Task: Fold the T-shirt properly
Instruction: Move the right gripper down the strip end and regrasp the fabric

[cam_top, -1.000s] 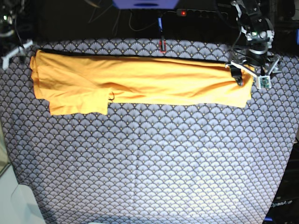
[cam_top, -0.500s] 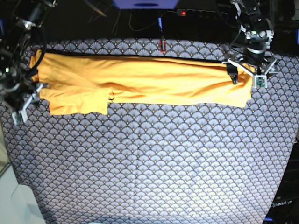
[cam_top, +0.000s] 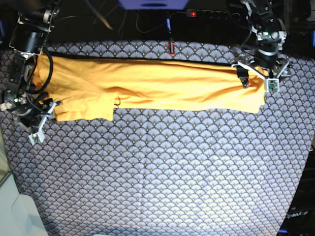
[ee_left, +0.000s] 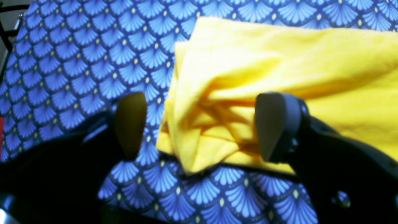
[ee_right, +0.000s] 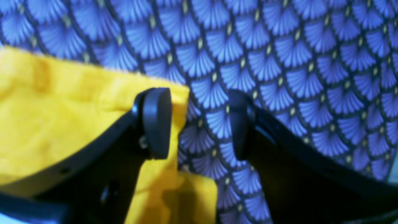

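Blue-grey scalloped tablecloth (cam_top: 157, 172) covered the whole table. Along its far edge the T-shirt (cam_top: 147, 88) was laid out as a long band, judged folded lengthwise once, with crosswise folds left to do. The left gripper (ee_left: 199, 127) was spread wide astride the crumpled hem corner, nothing pinched. The right gripper (ee_right: 200, 123) was likewise parted at the sleeve edge, nothing gripped.

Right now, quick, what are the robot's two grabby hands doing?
Left gripper: open, its jaws either side of a bunched corner of the T-shirt, not pinching it.
Right gripper: open, holding nothing, at the T-shirt's edge over the tablecloth.
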`<state>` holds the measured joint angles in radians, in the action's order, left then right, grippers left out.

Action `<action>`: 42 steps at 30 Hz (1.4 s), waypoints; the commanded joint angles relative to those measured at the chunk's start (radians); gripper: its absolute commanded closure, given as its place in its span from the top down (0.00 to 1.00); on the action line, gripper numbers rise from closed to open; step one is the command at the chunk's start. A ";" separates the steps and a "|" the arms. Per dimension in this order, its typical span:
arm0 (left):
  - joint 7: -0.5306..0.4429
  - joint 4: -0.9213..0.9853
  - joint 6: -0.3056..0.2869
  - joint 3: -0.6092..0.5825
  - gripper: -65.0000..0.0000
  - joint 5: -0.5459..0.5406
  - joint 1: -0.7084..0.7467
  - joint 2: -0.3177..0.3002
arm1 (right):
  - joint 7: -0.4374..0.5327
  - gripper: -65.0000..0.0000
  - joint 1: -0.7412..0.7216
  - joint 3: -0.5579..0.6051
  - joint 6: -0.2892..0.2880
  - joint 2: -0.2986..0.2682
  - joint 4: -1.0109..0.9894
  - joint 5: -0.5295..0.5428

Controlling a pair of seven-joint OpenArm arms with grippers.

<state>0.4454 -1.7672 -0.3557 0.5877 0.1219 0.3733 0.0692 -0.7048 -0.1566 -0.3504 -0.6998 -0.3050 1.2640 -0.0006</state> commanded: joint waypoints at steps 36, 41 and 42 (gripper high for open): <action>-0.017 -0.015 0.008 0.002 0.82 -0.008 -0.007 -0.004 | 0.010 0.00 0.197 0.023 0.002 0.062 0.414 0.012; -0.017 -0.015 0.005 0.002 0.82 -0.005 -0.007 -0.006 | 0.017 0.00 0.323 0.020 0.002 0.082 0.589 0.014; -0.017 -0.015 0.004 0.002 0.82 -0.005 -0.007 -0.007 | 0.017 0.00 0.341 0.020 0.002 0.091 0.618 0.014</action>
<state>0.4492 -1.7672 -0.3527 0.5880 0.1219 0.3679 0.0673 -0.7094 0.1959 -0.3264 -0.7021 -0.2081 1.8618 0.0010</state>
